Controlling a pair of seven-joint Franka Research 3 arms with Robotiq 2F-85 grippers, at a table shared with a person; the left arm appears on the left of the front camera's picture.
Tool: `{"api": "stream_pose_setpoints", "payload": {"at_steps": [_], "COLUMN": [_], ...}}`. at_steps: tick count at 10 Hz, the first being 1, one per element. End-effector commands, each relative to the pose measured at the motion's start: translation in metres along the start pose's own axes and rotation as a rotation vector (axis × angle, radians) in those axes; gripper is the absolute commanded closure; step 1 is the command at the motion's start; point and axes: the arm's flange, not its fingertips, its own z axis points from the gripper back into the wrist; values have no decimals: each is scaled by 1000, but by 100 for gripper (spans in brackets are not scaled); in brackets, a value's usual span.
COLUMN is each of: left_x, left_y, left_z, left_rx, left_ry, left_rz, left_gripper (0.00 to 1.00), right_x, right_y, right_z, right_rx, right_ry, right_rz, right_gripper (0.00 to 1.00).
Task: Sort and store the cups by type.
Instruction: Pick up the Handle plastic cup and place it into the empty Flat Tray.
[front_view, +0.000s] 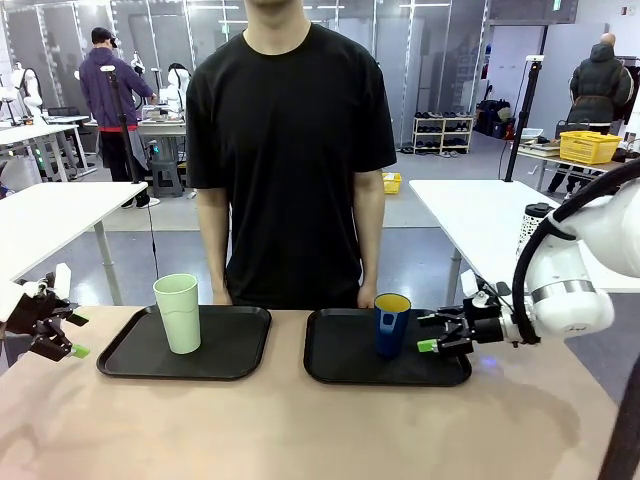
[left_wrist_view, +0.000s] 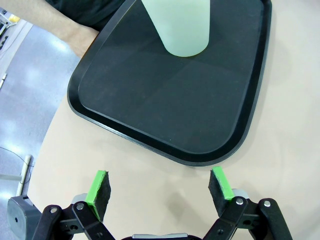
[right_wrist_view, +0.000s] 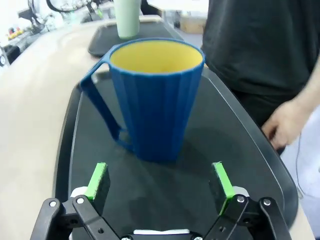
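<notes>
Green pads of the right claw (right_wrist_view: 159, 181) stand wide apart, holding nothing, low over the near end of the right tray (right_wrist_view: 240, 150). Straight ahead of this claw, centred on the gap between its fingers but clear of both pads, the blue cup (right_wrist_view: 156, 95) stands upright on that tray, yellow inside, its handle turned to the claw's left in the wrist view. From the front, the right claw (front_view: 432, 334) points in from the right side, just beside the blue cup (front_view: 391, 324) and over the right tray (front_view: 340, 368), not touching the cup.

Off at the other end, the left claw (left_wrist_view: 159, 186) is also spread wide and empty, hovering over bare tabletop (left_wrist_view: 280, 150) just short of the left tray (left_wrist_view: 150, 100). Ahead of it, at the tray's far part and a little to the right of the claw's middle line, the green tumbler (left_wrist_view: 182, 25) stands upright, well apart from the pads. In the front view the left claw (front_view: 68, 335) sits near the tabletop's left edge, beside the left tray (front_view: 230, 345), with the green tumbler (front_view: 179, 312) further in on the tray.

Beyond both trays a person (front_view: 290, 130) in a black shirt stands at the far side; a hand (right_wrist_view: 285, 125) hangs beside the right tray, to the right claw's right.
</notes>
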Motion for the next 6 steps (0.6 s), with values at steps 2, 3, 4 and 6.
{"api": "stream_pose_setpoints", "payload": {"at_steps": [2,3,4,6], "left_x": [0,0,0,0], "left_y": [1,1,1,1], "left_z": [1,1,1,1], "left_rx": [-1,-1,-1,-1], "left_ry": [-7,-7,-7,-7], "left_rz": [-11,-11,-11,-11], "left_gripper": [0,0,0,0], "right_x": [29,32,33,25], "right_y": [27,30,34,20], "right_z": [15,18,23,24], "right_rx": [-69,-94,-115,-77], "right_ry": [131,144,145,106], "right_rz": [-14,-14,-14,14], "right_gripper": [0,0,0,0]}}
